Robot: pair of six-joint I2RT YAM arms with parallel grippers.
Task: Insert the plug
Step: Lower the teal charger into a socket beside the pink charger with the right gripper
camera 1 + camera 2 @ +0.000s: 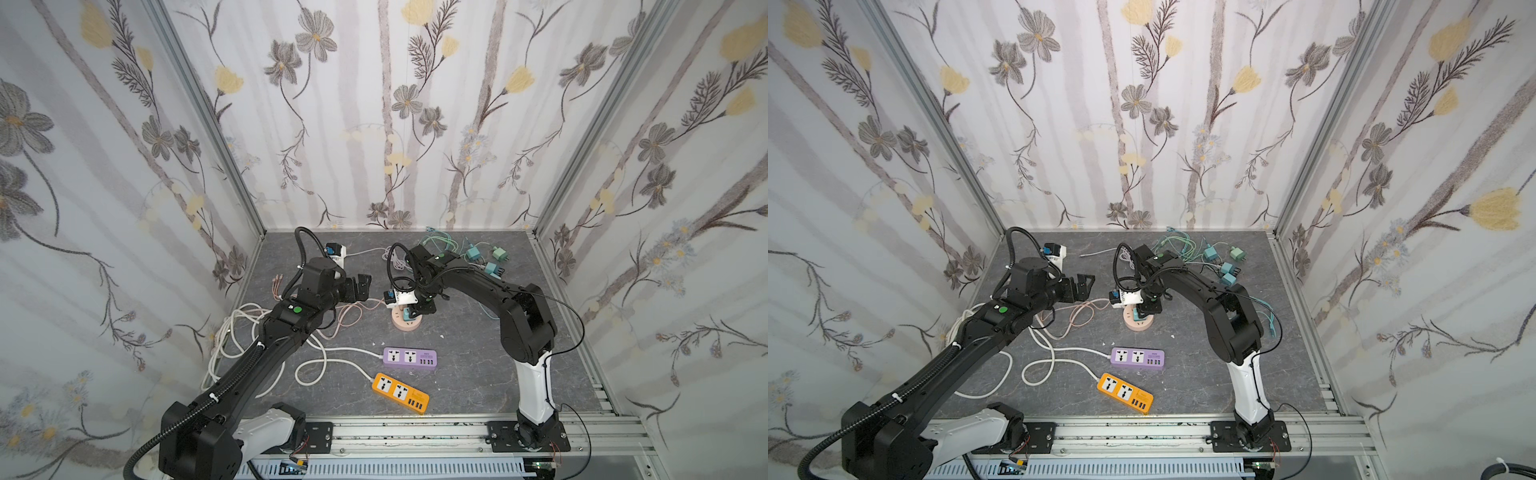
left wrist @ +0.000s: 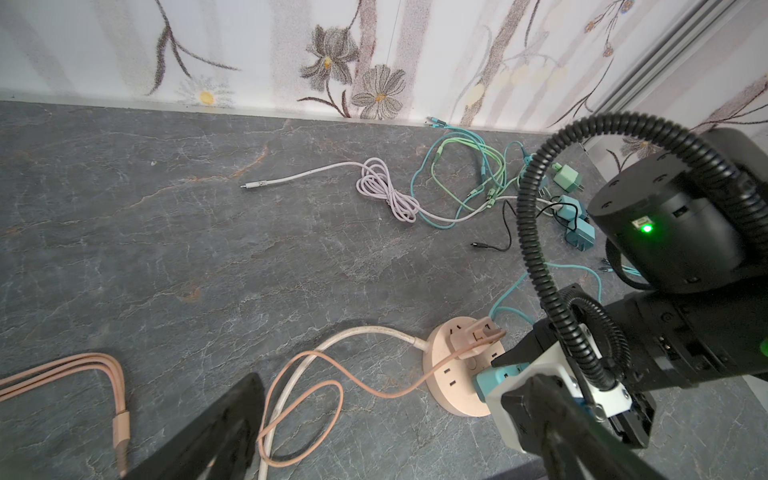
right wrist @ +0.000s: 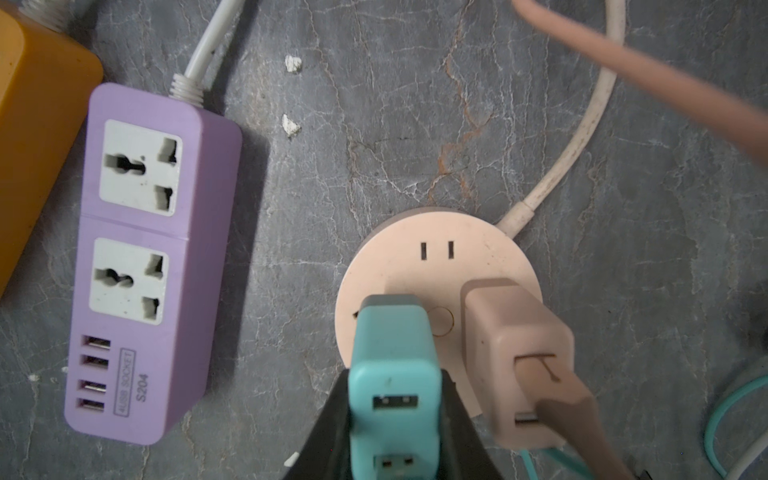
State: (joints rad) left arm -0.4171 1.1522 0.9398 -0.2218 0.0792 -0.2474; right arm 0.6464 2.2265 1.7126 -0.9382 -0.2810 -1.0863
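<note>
step: insertion in hand, teal plug over the round pink socket hub, mid desk
right tool: clamped on the teal plug, jaws on both its sides
plug seating: base at the hub face; prongs hidden, cannot tell if fully in
neighbour: pink adapter just right of the plug, already in the hub
left tool: jaws wide, empty, hovering left of the hub
next: likely press straight down, then release; avoid bumping the pink adapter
</note>
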